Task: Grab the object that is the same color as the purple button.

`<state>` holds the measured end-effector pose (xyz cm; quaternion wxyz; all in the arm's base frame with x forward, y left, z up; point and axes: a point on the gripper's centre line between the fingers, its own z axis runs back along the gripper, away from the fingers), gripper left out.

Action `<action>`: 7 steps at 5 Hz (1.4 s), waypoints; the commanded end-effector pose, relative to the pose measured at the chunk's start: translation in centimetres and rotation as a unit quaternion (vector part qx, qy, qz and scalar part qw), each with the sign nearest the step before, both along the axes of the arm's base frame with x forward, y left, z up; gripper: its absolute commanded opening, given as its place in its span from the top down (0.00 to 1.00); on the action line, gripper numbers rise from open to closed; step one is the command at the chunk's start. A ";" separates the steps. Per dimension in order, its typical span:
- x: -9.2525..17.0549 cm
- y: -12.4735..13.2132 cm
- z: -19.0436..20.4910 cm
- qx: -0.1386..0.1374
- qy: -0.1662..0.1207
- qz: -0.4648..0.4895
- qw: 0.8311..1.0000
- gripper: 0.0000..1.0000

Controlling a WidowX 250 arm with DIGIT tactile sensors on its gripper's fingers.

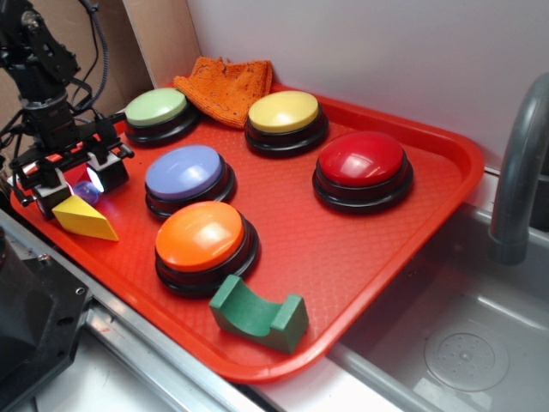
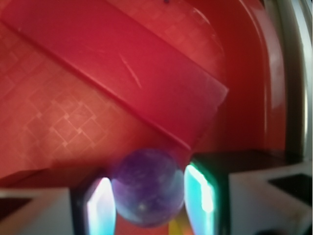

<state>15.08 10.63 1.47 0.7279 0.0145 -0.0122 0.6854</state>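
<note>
Where wrist view starts nearest, tiny glossy speckled purple ball (image 2: 146, 188) wedged between black gripper (image 2: 151, 196) pads, narrowly parted, touching both sides. Beyond it, red rectangular block (image 2: 122, 73) on red plastic tray (image 1: 386, 249); farther right, the tray's raised red rim.

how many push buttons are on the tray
5: green button at the back left, yellow button at the back middle, red button on the right, purple button in the centre, orange button in front of it. None looks hidden.
</note>
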 end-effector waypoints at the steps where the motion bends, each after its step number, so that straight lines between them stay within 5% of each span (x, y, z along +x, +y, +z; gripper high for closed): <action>1: -0.1 0.6 2.3 0.016 -0.012 -0.010 1.000 1.00; 3: 2.9 0.9 8.2 0.026 -0.032 -0.161 0.986 1.00; 6: 7.0 -1.9 15.6 0.012 -0.072 -0.472 0.879 1.00; 7: 7.3 -2.0 16.6 0.012 -0.095 -0.475 0.875 1.00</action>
